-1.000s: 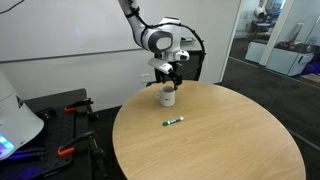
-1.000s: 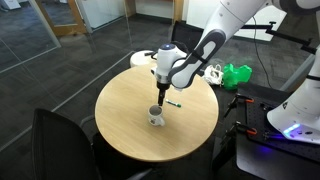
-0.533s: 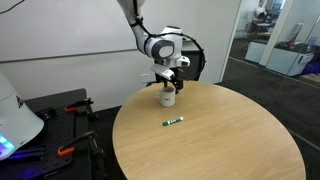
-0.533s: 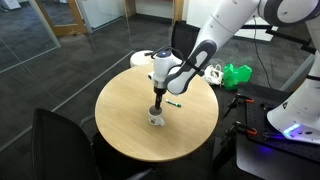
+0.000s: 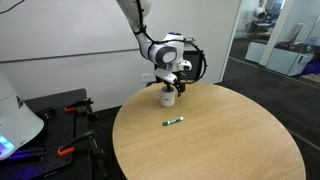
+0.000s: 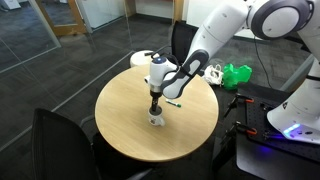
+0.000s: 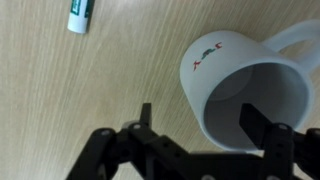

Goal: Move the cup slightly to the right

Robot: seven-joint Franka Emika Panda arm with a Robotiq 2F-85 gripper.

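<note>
Low in the wrist view, my gripper (image 7: pixel 197 120) straddles the rim of the cup (image 7: pixel 215 60), jaws spread and empty. Closing would pinch its wall.

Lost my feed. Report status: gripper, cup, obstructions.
Gripper open, one finger inside cup, one outside. Cup upright on table. Green marker lies apart, not touching.

Cup (image 5: pixel 168 99) and marker (image 5: pixel 173 122) on table (image 5: pixel 230 140)
</note>
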